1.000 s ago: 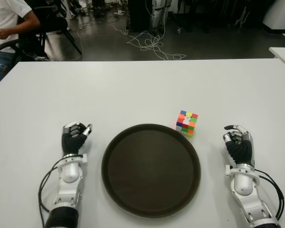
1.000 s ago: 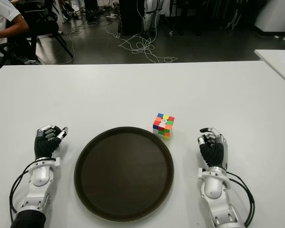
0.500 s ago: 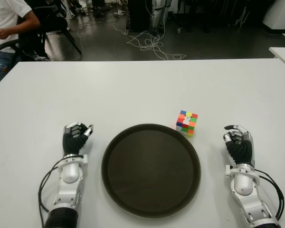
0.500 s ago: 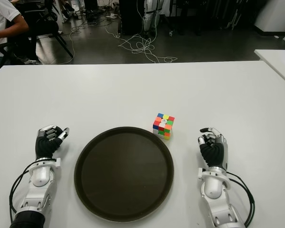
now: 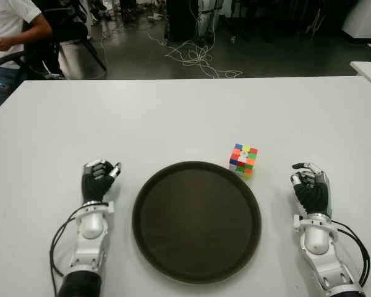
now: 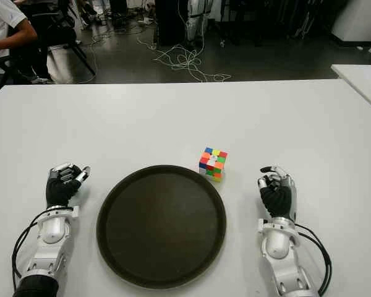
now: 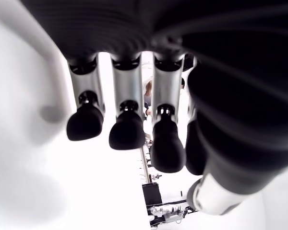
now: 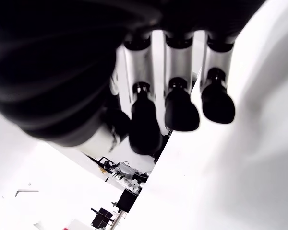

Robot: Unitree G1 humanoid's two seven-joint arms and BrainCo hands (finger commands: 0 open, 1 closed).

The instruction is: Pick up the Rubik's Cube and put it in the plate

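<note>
I see the glossy, multicoloured Rubik's Cube (image 5: 243,160) on the matte white table (image 5: 173,117), just beyond the round dark plate (image 5: 196,221) rim. My left hand (image 5: 98,182) and right hand (image 5: 310,189) flank the plate, fingers curled, holding nothing.

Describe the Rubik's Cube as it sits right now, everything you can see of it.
The Rubik's Cube is a small, scrambled three-by-three cube with stickerless-looking plastic tiles in orange, green, yellow, blue, red and white. It sits flat on the white table, turned corner-on toward the camera, just beyond the far right rim of the dark round plate, very close to it. Neither hand touches it; the right hand shows nearer on its right.
</note>
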